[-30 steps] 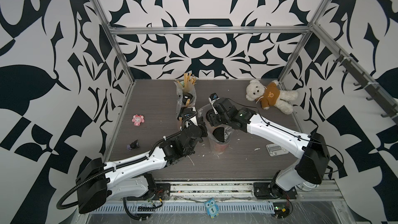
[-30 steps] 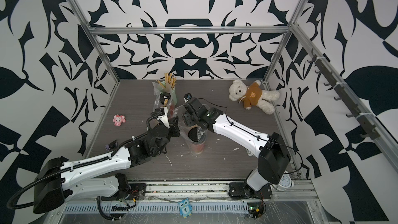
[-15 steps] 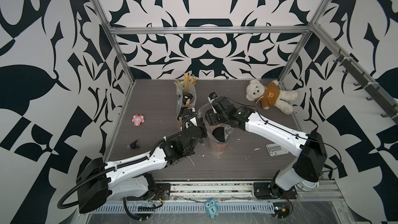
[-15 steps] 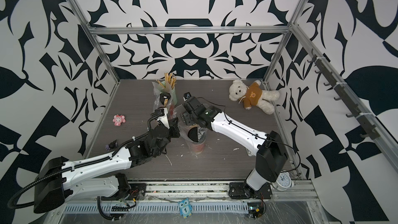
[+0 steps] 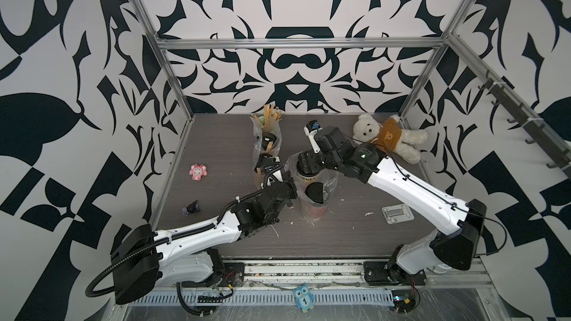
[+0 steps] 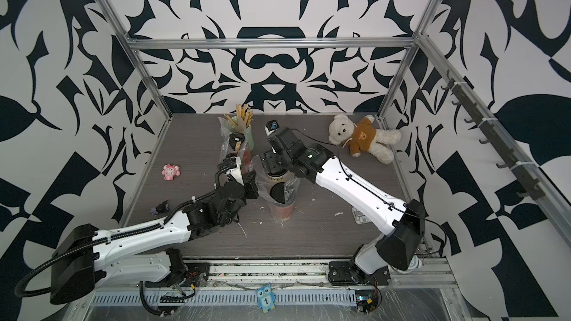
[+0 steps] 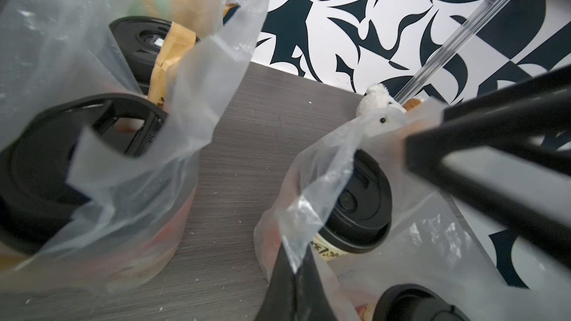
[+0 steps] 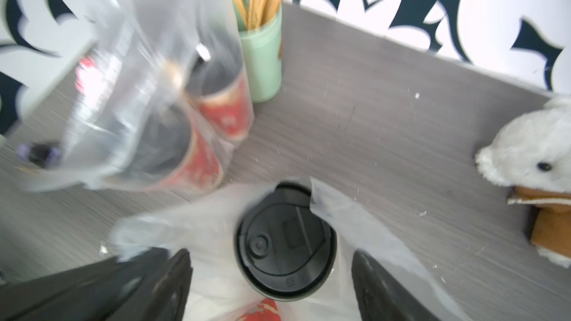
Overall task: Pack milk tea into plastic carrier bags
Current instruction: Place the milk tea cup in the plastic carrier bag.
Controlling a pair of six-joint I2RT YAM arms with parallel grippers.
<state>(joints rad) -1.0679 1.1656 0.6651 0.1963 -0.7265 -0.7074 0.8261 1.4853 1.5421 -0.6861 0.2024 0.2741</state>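
Observation:
Mid-table stands a plastic carrier bag (image 5: 329, 180) (image 6: 289, 186) (image 7: 432, 242). It holds a cream-yellow milk tea cup (image 5: 310, 176) (image 6: 278, 177) with a black lid (image 7: 358, 208) (image 8: 285, 242) and a red cup (image 5: 315, 211) (image 8: 261, 310). My left gripper (image 5: 289, 180) (image 6: 251, 185) (image 7: 296, 285) is shut on that bag's rim. My right gripper (image 5: 304, 162) (image 6: 270, 162) (image 8: 278, 285) hangs open over the cream cup, one finger (image 8: 173, 282) on each side of the lid. Farther back, a second bag (image 5: 267, 146) (image 7: 123, 165) (image 8: 139, 88) holds two red cups (image 8: 228, 109).
A mint-green holder of brown sticks (image 5: 268, 118) (image 8: 262, 57) stands right behind the far bag. A teddy bear (image 5: 386, 134) lies at the back right, a pink toy (image 5: 197, 172) and a small dark toy (image 5: 191, 208) at the left, a metal plate (image 5: 397, 213) at the right.
My right gripper has shifted a little over the cream cup. The left gripper keeps its hold on the bag and has not moved.

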